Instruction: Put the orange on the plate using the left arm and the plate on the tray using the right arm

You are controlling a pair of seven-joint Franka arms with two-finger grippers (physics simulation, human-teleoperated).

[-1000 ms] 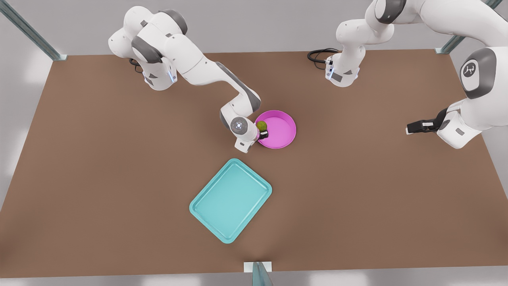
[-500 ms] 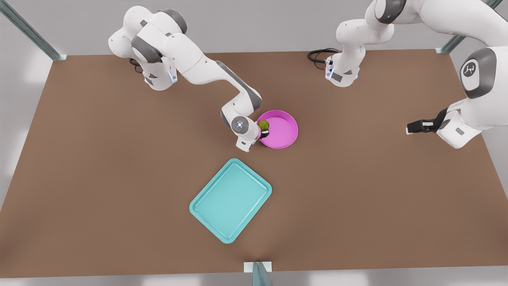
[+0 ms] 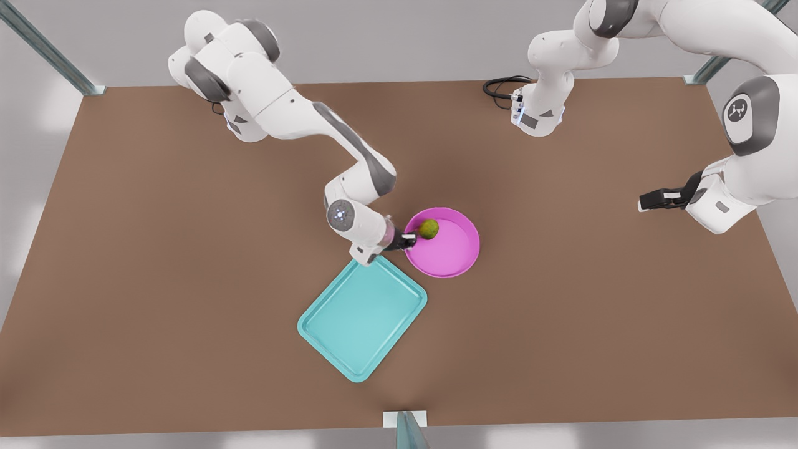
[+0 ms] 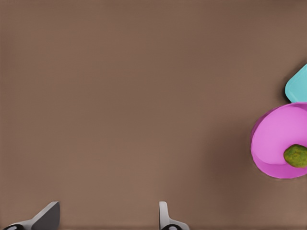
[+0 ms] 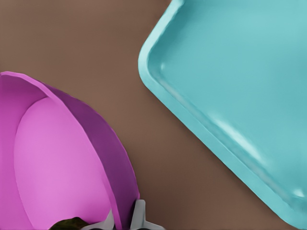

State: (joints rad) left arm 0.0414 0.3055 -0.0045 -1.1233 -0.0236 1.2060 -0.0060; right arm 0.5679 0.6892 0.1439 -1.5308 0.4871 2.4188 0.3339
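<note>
A: Where does the front view stand?
B: High above the table [image 3: 187, 249], looking almost straight down over its whole top.
A: And the wrist views?
B: The right wrist view hangs close over the plate [image 5: 62, 158] rim and a tray [image 5: 230, 86] corner. The left wrist view looks down from farther off, mostly at bare table, with plate, orange [image 4: 296, 155] and a tray corner at its edge. All three share plate and tray.

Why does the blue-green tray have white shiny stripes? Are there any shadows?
Right wrist view: glare streaks run along the inner rim of the rectangular teal tray, beside the right gripper pinching the round magenta plate. Front view: soft shadows darken the brown table around plate and tray. Left wrist view: even light, open left gripper.
</note>
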